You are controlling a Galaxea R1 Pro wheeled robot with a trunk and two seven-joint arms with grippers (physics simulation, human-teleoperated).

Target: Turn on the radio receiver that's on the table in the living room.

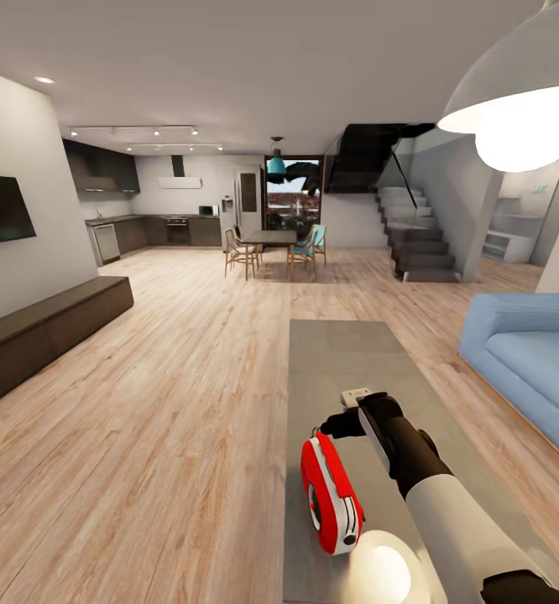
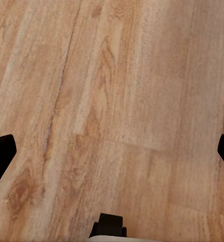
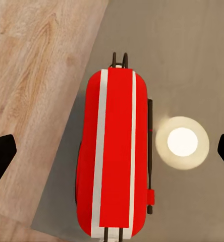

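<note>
I am looking down the length of the counter [image 1: 347,352], a long low grey slab running from 6 o'clock toward 12 o'clock across the wood plank floor [image 1: 170,394]. The radio [image 1: 331,491] stands on the near end of that counter, close to its edge on the 9 o'clock side, red with white bands and a white face turned toward 9 o'clock. My right arm reaches in from 5 o'clock, and my right claw [image 1: 340,424] hangs just above the radio, at its 12 o'clock end, not touching it as far as I can tell. In my right wrist view the radio [image 3: 114,154] lies directly below me, its red top crossed by two white stripes, with a thin dark handle along one side, and my right claw's fingertips [image 3: 1,156] stand at the far edges of the picture, spread wide with nothing between them but the radio beneath. A round bright reflection [image 3: 182,142] of the lamp sits on the counter [image 3: 192,60] just beside the radio. My left wrist view looks at bare floor planks [image 2: 112,101], and my left claw's fingertips [image 2: 0,154] are likewise spread wide and empty. Around me: a blue sofa [image 1: 535,361] at 3 o'clock, a dark low cabinet [image 1: 44,331] and a black television [image 1: 2,210] at 9 o'clock, a dining table with chairs [image 1: 271,245] at 12 o'clock, stairs [image 1: 418,239] at 1 o'clock, and a white hanging lamp [image 1: 523,101] at 2 o'clock.
</note>
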